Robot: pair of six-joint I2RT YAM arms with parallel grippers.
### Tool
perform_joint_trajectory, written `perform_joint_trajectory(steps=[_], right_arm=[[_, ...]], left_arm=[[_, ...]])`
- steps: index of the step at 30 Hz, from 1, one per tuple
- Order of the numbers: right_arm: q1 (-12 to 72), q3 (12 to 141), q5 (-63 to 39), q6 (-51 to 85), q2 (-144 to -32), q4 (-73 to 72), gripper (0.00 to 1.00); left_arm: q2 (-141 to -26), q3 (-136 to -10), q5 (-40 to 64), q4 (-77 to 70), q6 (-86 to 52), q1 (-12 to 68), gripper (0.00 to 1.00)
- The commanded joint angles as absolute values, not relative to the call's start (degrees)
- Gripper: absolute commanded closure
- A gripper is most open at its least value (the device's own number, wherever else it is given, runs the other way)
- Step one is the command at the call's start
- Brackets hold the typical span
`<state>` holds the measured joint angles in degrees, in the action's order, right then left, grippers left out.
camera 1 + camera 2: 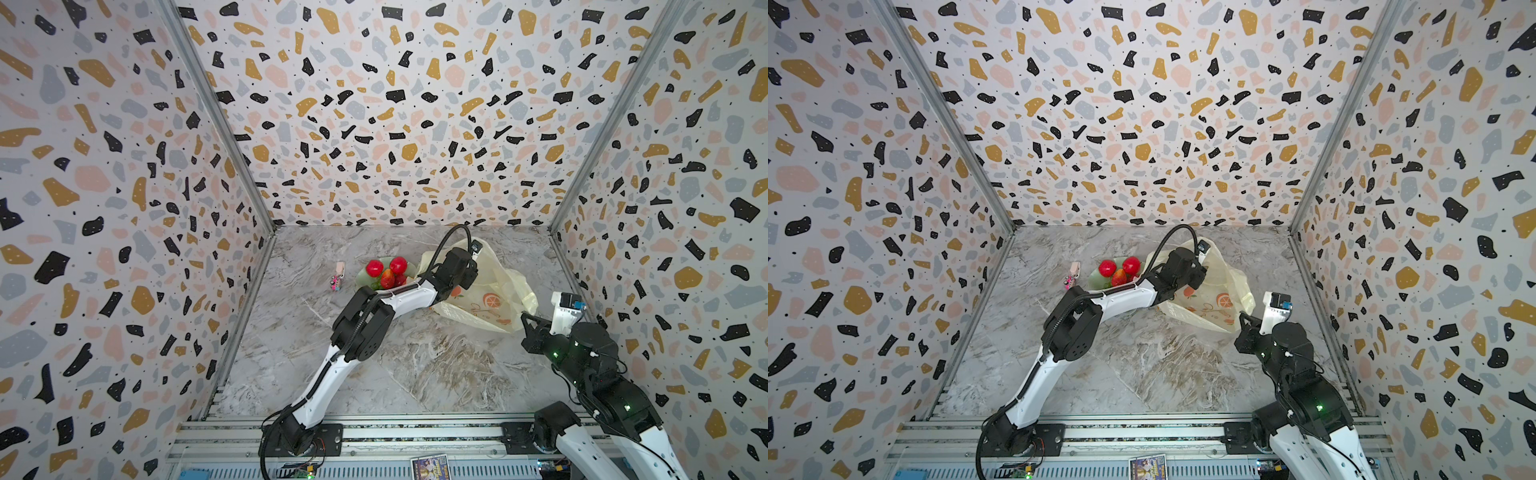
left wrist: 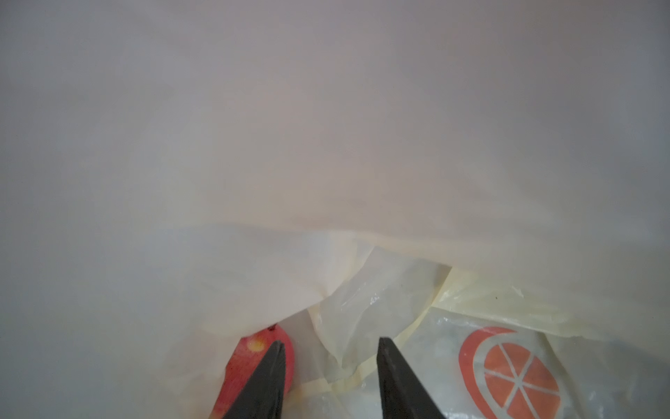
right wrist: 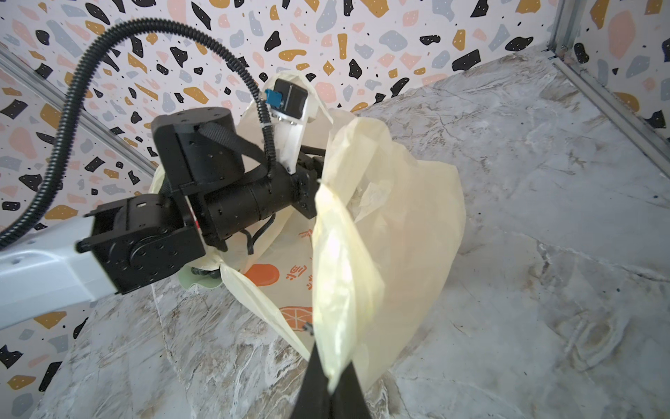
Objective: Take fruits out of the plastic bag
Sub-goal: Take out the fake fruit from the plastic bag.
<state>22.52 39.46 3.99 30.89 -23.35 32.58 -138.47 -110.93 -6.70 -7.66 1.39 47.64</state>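
Inside plastic bag [image 2: 380,290], one red fruit [image 2: 244,359]

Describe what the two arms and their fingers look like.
The left arm and right arm have white links and black joint housings. A black ribbed hose loops over the left wrist to a white-mounted camera with a blue plug. Green lights dot the right arm. The fingers are black, tapering wedges.

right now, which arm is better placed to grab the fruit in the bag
Left. Its fingers stand open inside the plastic bag, one by the red fruit. The right fingers are shut on its edge.
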Motion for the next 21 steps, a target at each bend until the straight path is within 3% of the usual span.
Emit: perform_joint_trajectory(steps=[1, 12, 15, 21], right_arm=[[22.8, 39.4, 3.3, 31.4, -23.5, 31.8, 1.00], [22.8, 39.1, 2.0, 31.9, -23.1, 32.2, 1.00], [22.8, 38.8, 1.9, 32.3, -23.1, 32.2, 1.00], [22.8, 38.4, 1.8, 32.5, -22.7, 32.2, 1.00]], left_arm=[[-141.3, -115.6, -9.2, -4.1, -0.3, 47.7, 0.56], [-146.8, -119.8, -17.2, -5.5, -1.9, 47.6, 0.58], [-148.7, -122.1, -18.6, -5.5, -3.1, 47.7, 0.44], [-152.6, -129.4, -19.8, 0.0, -5.5, 47.1, 0.34]])
